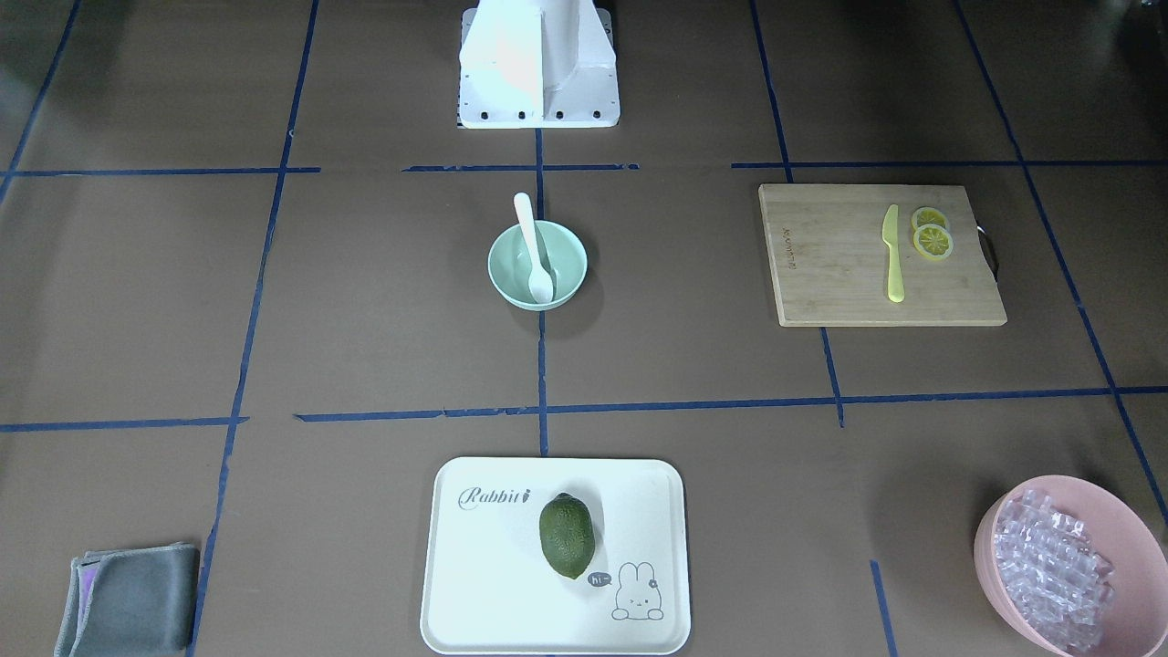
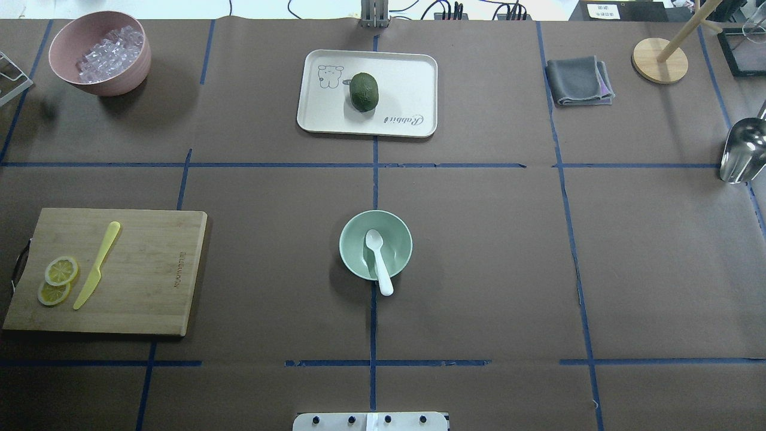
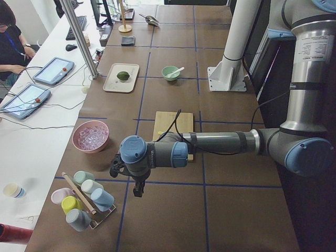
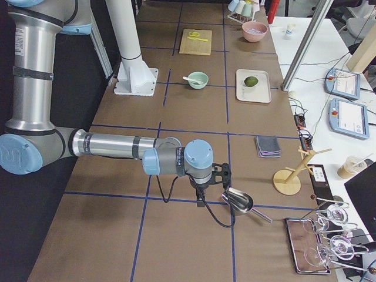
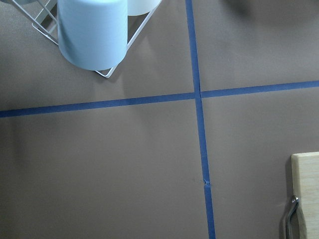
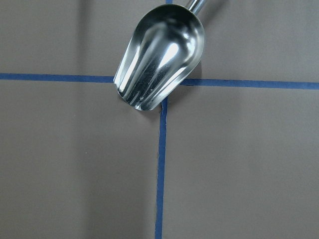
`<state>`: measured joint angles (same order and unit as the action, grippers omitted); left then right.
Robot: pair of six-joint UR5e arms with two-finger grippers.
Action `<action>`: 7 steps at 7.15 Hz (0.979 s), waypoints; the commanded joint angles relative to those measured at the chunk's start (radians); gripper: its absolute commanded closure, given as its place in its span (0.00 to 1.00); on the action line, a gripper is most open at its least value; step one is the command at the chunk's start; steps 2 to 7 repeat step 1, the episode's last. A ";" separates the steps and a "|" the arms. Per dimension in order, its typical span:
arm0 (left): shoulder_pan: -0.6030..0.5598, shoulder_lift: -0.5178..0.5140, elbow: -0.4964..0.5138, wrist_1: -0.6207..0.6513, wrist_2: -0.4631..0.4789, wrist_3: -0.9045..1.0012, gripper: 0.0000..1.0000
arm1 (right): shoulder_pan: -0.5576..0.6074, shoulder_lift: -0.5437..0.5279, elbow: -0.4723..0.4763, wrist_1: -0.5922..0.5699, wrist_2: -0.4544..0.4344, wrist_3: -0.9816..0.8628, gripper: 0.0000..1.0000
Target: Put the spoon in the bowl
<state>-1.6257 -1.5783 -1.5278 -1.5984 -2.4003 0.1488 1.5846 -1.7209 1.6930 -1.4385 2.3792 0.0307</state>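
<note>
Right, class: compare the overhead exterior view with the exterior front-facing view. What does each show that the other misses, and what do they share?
Only the overhead: a wooden stand and a metal scoop. Only the front-facing: the white mount's upright body. Both: the spoon in the bowl, handle over the rim; the cutting board with yellow knife and lemon slices; the tray with a green fruit; the pink bowl; the grey cloth.
</note>
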 commanded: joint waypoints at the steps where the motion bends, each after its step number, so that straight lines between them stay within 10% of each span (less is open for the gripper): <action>1: 0.000 0.000 -0.003 0.000 0.000 0.000 0.00 | 0.000 0.003 0.002 0.001 0.002 0.000 0.00; 7: 0.000 0.000 -0.003 0.000 0.000 0.000 0.00 | 0.000 0.003 0.002 0.001 0.002 0.000 0.00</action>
